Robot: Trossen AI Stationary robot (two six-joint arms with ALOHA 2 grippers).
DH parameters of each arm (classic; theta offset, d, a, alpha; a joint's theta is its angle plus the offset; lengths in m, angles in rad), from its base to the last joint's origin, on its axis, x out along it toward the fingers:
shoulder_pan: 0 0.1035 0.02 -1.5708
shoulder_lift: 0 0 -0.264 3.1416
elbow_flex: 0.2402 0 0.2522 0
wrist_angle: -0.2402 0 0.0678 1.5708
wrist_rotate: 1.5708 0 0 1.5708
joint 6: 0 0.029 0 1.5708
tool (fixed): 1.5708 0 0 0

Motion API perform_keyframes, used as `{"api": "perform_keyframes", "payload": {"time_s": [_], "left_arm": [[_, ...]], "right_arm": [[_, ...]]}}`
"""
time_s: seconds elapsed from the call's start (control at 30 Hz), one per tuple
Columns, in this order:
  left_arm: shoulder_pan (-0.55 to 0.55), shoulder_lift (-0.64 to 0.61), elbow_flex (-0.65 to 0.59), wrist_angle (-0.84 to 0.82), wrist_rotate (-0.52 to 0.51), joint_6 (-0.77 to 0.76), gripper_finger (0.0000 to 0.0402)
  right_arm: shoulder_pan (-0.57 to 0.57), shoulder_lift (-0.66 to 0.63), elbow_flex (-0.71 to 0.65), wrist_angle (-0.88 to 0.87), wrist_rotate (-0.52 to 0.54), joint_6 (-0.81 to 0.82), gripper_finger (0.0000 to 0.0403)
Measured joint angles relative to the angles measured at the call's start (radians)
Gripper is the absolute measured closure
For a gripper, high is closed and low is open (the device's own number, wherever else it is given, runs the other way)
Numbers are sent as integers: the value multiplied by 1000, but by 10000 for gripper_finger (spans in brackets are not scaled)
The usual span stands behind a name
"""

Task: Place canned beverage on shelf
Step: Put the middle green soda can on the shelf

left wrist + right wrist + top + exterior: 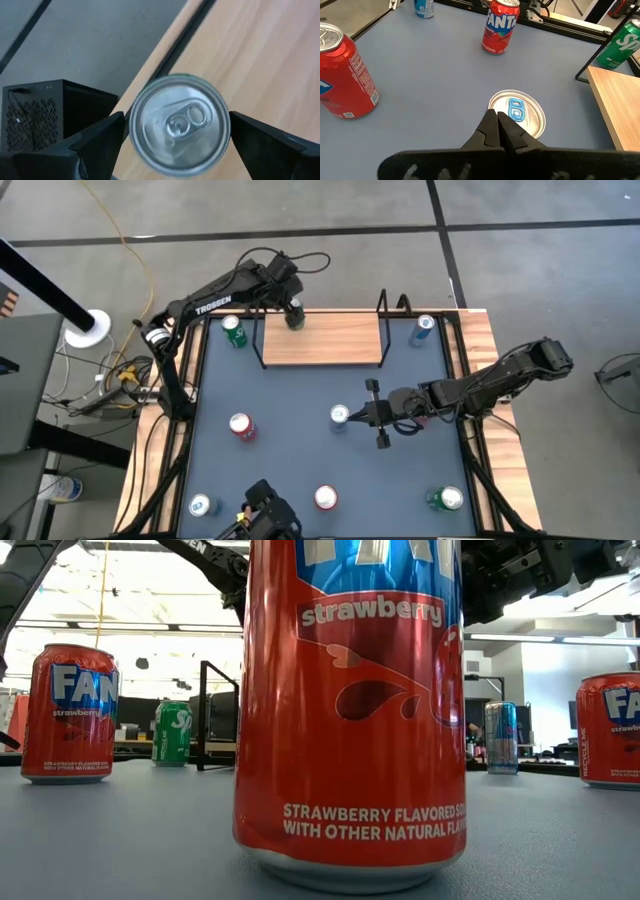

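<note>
Left tool: fingers spread wide, one on each side of an upright can. The left wrist view looks straight down on its silver lid. Small gaps show between the can wall and both fingers, so I judge no pinch at present.

The can stands on the shelf, near the left end of the light-wood board and close to its far edge. Its long axis is vertical, but the tool above it is tilted. The can is directly below the tool and centred between the fingers, so a clean exit would be straight up. Any sideways drift would push a finger against the can and could tip it toward the board's edge.

Right tool: fingers pressed together, holding nothing, well above the surface mid-table. A blue-tabbed can stands upright just ahead of its fingertips; whether they touch it I cannot tell. That can is well apart from the shelf, and the right arm is much the nearer to it.

Farther out, other cans stand on the surface, including a green one just beside the shelf's left wire frame.
</note>
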Motion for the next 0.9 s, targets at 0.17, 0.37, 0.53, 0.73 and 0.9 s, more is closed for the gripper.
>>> {"api": "perform_keyframes", "payload": {"time_s": [0.17, 0.37, 0.53, 0.73, 0.9], "left_arm": [[-9, 18, 0, 29, -3, -44, 62], [-12, 43, -1, 24, -36, -18, 64], [-12, 47, -1, 12, -18, 38, 88], [-12, 46, 1, -48, 7, 143, 109], [-15, 44, 1, -119, 72, 244, 105]], "right_arm": [[0, 0, 0, 0, 0, 0, 403], [0, 0, 0, 0, 0, 0, 403], [0, 0, 0, 0, 0, 0, 403], [0, 0, 0, 0, 0, 0, 403], [0, 0, 0, -4, 0, 0, 403]]}}
